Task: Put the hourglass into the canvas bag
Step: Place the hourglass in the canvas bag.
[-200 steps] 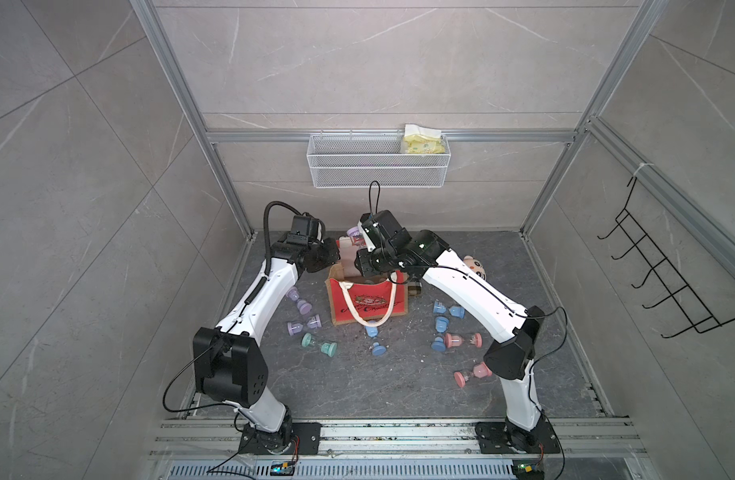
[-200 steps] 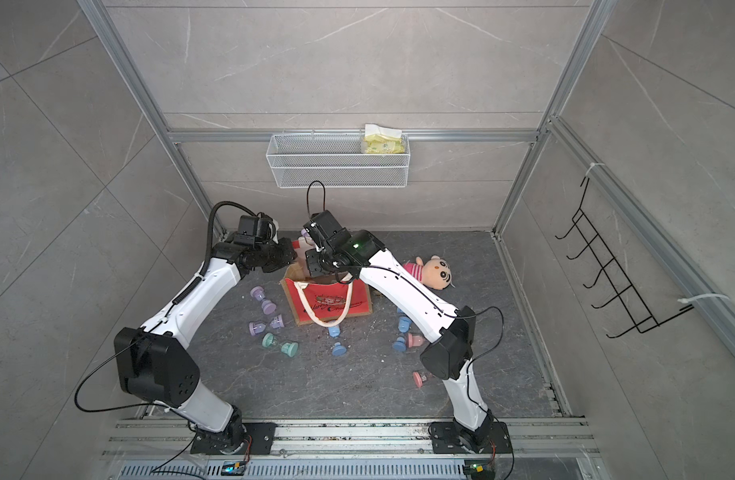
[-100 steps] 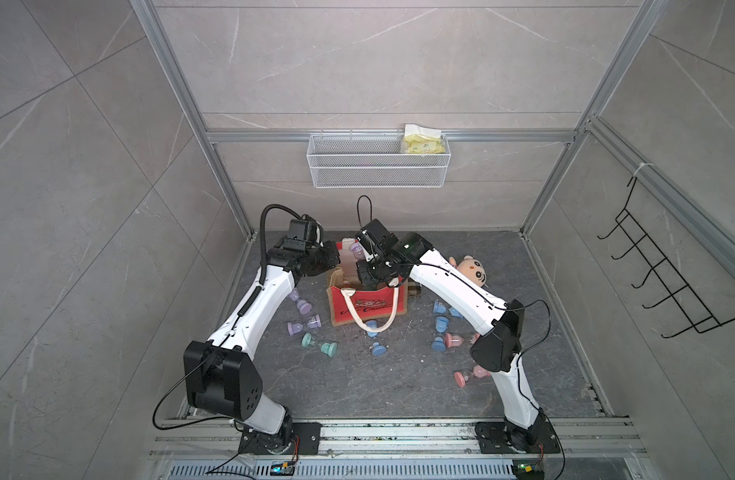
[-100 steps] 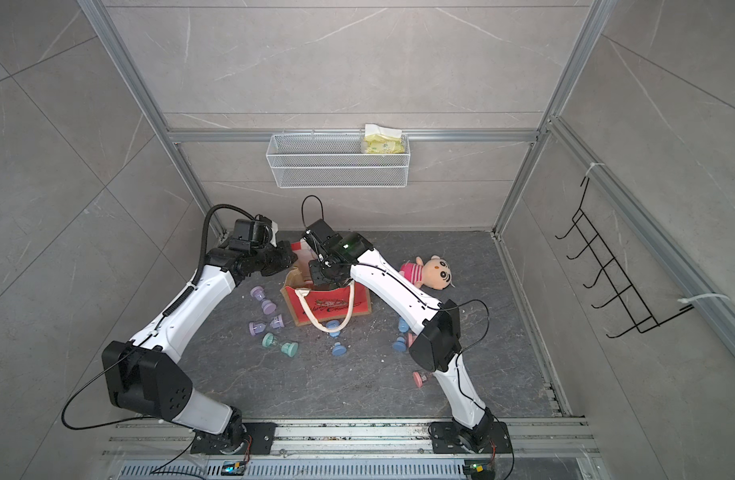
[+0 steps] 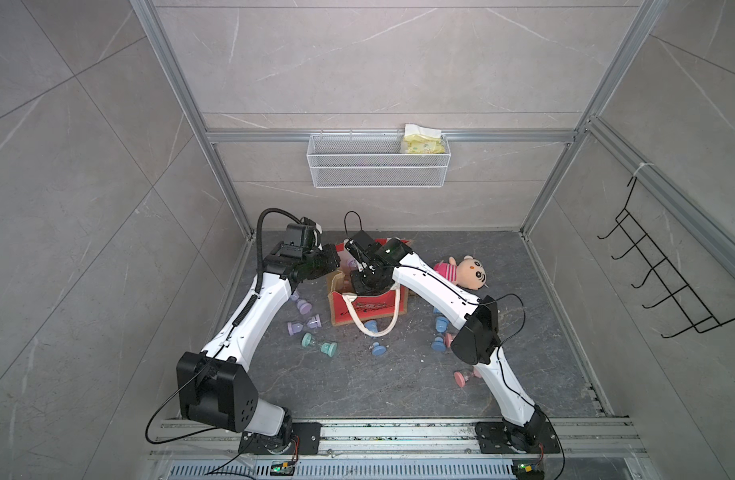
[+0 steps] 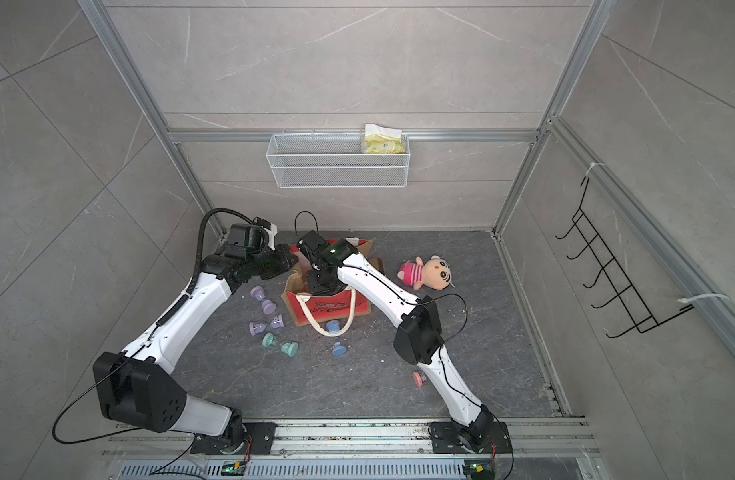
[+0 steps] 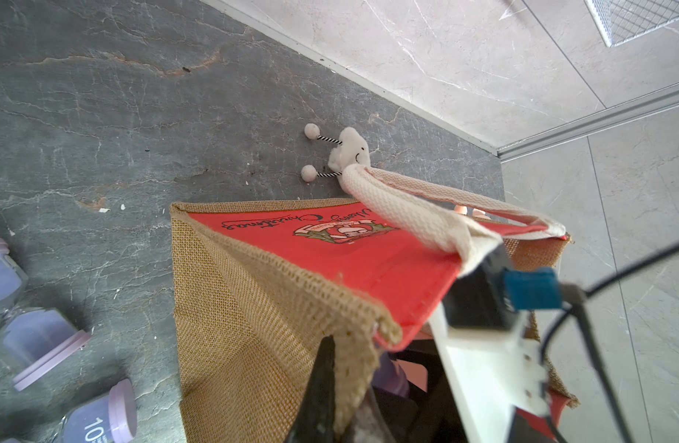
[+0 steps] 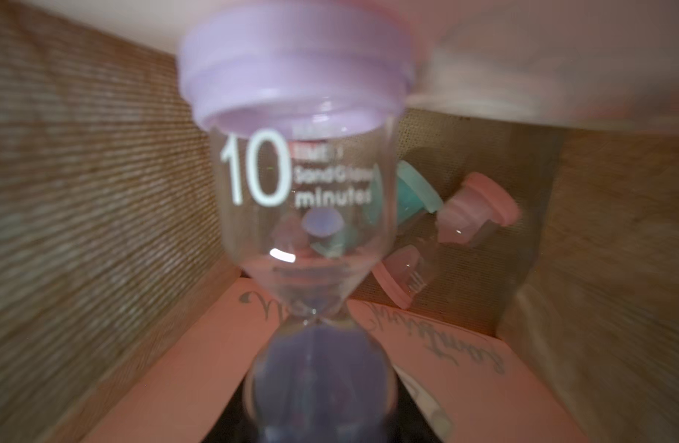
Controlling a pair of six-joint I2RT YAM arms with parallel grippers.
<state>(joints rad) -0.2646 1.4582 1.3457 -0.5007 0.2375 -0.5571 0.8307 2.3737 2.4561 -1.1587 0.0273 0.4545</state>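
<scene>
We see our left gripper [image 7: 349, 387] pinching the burlap rim of the canvas bag [image 7: 253, 307], its jaws pressed tight on the cloth at a top corner. Our right gripper [image 5: 368, 281] reaches down into the bag's mouth, with its jaws clamped on the sand-filled bulb of the purple hourglass [image 8: 303, 184]. The hourglass points straight ahead of those jaws, inside the bag between the burlap walls. Beyond its far cap, a teal hourglass [image 8: 416, 190] and a pink hourglass [image 8: 480, 209] lie inside the bag.
</scene>
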